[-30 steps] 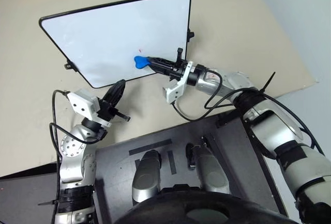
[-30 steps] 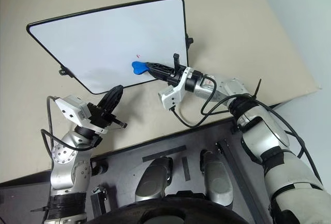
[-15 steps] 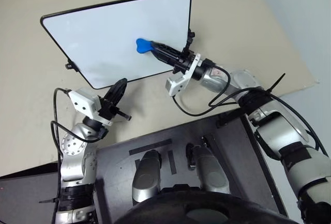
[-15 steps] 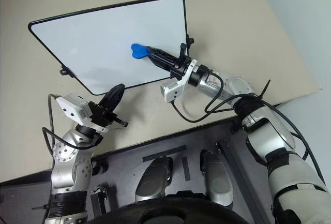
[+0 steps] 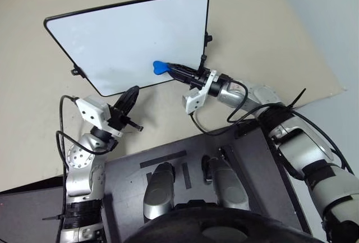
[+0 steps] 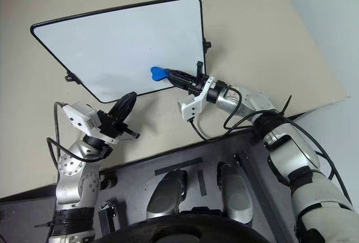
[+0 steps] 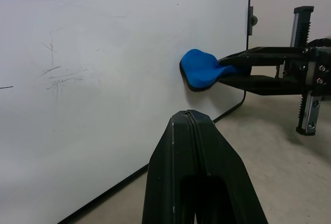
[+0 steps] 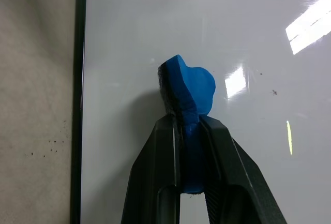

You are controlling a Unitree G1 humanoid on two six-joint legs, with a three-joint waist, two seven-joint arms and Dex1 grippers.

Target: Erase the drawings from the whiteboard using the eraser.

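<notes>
My right gripper [image 5: 171,69] blocked the whiteboard [image 5: 112,41] at 4 o'clock; board open from 9 to 12.

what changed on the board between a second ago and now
The right gripper, shut on the eraser, swept it up the whiteboard and then back down toward the near edge, ending to the right of where it began. The faint red mark beside it is gone. The left gripper stayed shut and still.
</notes>
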